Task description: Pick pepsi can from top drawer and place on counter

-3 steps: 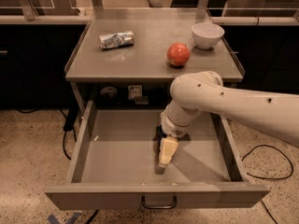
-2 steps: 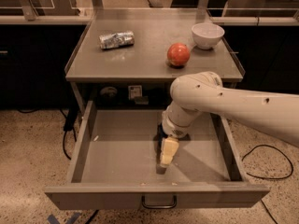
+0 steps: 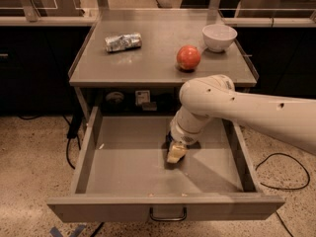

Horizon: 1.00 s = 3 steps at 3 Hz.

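The pepsi can is not plainly made out: only a small dark shape [image 3: 167, 141] is seen on the floor of the open top drawer [image 3: 123, 164], just against the far side of the gripper [image 3: 176, 153], and it is judged to be the can, not yet lifted. The gripper is set low in the middle of the drawer, and whether it is closed on anything cannot be told. The lift out and the placing on the bench [image 3: 148, 65], where a dented silvery can [image 3: 123, 42], a red fruit [image 3: 188, 58] and a white bowl [image 3: 219, 37] are seen, are judged to be left.
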Each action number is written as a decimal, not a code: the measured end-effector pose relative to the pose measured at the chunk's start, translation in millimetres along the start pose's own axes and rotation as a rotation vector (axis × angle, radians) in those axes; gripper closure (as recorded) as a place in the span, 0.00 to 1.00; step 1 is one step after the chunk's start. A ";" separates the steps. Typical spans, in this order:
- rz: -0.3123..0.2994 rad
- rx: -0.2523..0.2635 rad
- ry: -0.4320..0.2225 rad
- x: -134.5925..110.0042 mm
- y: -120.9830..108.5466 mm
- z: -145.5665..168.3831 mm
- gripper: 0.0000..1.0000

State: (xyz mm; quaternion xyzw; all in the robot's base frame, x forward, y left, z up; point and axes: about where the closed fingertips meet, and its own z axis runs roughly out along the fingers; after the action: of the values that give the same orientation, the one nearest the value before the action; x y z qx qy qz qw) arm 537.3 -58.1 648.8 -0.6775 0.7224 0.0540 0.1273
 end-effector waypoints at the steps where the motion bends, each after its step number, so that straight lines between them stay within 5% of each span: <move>1: 0.000 0.000 0.000 0.0 0.0 0.0 0.68; 2: 0.000 0.000 0.000 0.0 0.0 0.0 0.91; 3: 0.000 0.000 0.000 0.0 0.0 0.0 1.00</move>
State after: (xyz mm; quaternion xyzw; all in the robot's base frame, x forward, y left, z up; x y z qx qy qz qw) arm 537.2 -58.1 648.8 -0.6776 0.7223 0.0540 0.1273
